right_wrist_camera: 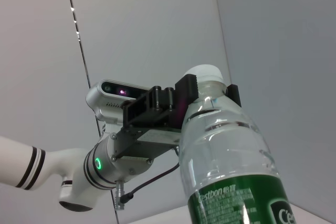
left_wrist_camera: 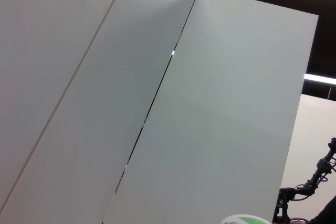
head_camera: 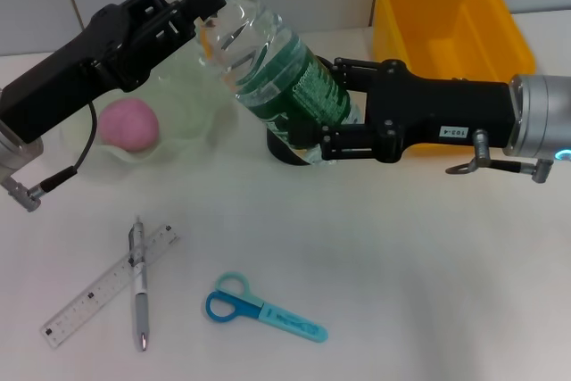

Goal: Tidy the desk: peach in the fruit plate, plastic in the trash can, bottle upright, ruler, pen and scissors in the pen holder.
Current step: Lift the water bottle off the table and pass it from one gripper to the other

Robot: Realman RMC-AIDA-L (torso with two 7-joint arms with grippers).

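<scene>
Clearly, both hands meet at the clear plastic bottle [head_camera: 281, 73], which is tilted above the white desk [head_camera: 401, 265], its cap toward the robot's left and its base toward the right. The bottle has ribbed shoulders, a green printed label and a white cap. The left hand [head_camera: 198, 8] is closed on the neck just under the cap; the right wrist view shows its two black fingers [right_wrist_camera: 189, 88] pressing on both sides of the neck. The right hand [head_camera: 326, 118] is closed around the labelled lower body, its black linkage fingers on either side.

Behind the bottle sits a pale, translucent fruit plate [head_camera: 192, 127] with a wavy rim, and a round pink peach [head_camera: 129, 125] lies inside it. A dark round object [head_camera: 284, 153] stands on the desk below the bottle's base, mostly hidden, so I cannot tell what it is. A yellow plastic bin [head_camera: 451, 20] with straight walls stands at the far right.

Near the front, a clear flat ruler [head_camera: 109, 285] lies diagonally, and a grey pen [head_camera: 139, 283] lies across it. To their right lie scissors [head_camera: 259, 307] with blue handles and a light blue sheath.

The desk is smooth and matte. Grey wall panels with thin seams rise behind it; the left wrist view shows mainly these panels [left_wrist_camera: 157, 103].
</scene>
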